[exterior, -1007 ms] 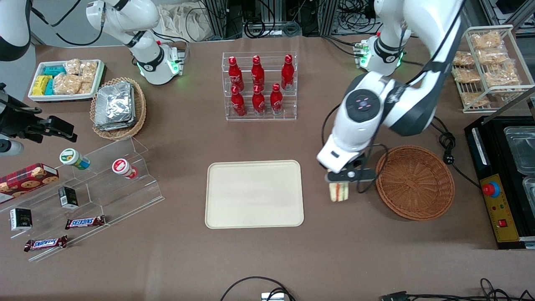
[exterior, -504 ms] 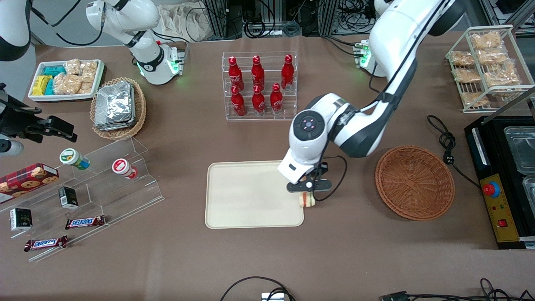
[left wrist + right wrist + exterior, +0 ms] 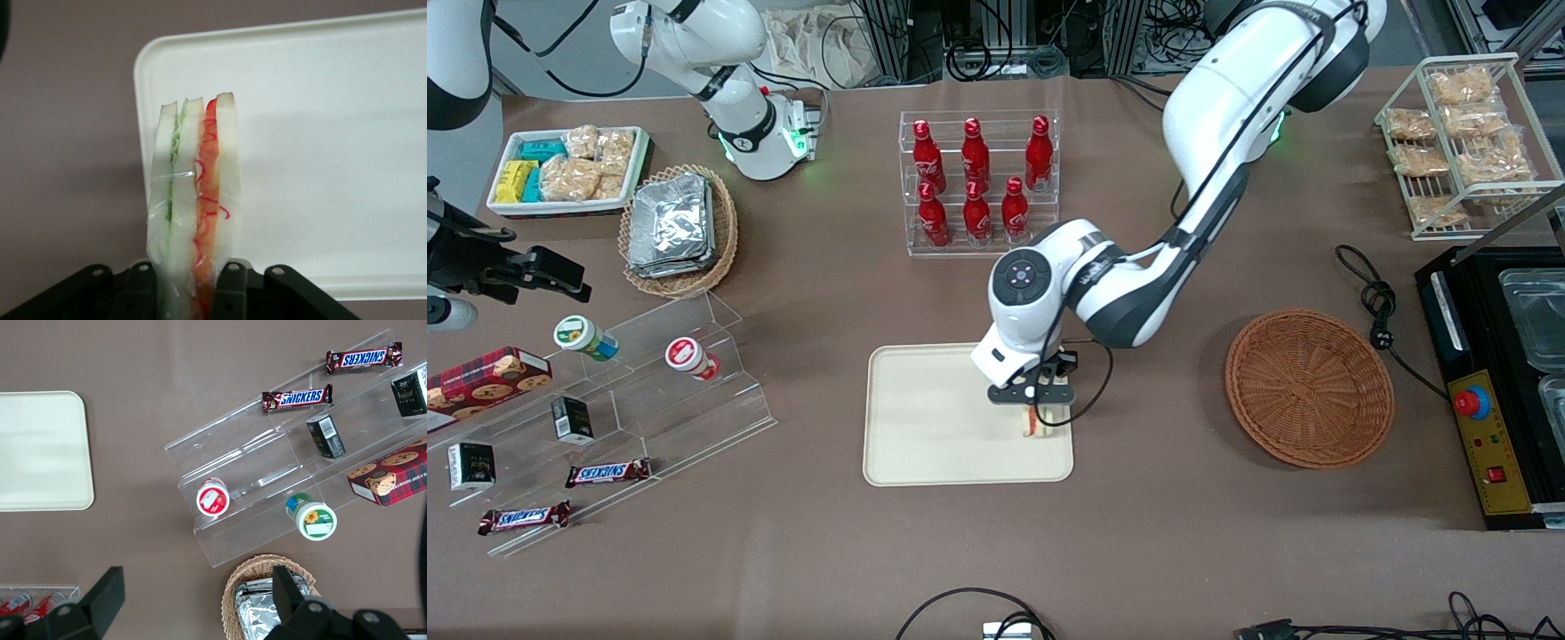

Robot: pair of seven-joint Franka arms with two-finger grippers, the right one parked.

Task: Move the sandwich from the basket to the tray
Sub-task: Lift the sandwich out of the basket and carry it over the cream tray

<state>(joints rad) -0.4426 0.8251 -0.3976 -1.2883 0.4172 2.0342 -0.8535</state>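
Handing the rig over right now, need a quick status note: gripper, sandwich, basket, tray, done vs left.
Gripper: shut on the sandwich, held above the tray, near the tray edge that faces the basket.
Basket: no sandwich in it, toward the working arm's end of the table.
Done: sandwich picked out and carried over the tray.
Left: lower it, open the fingers, pull the arm away.

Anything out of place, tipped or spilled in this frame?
Nothing spilled or damaged. The gripper holds the sandwich on edge over the tray near one edge; the basket sits empty. Two tubs stand upright on the acrylic steps.
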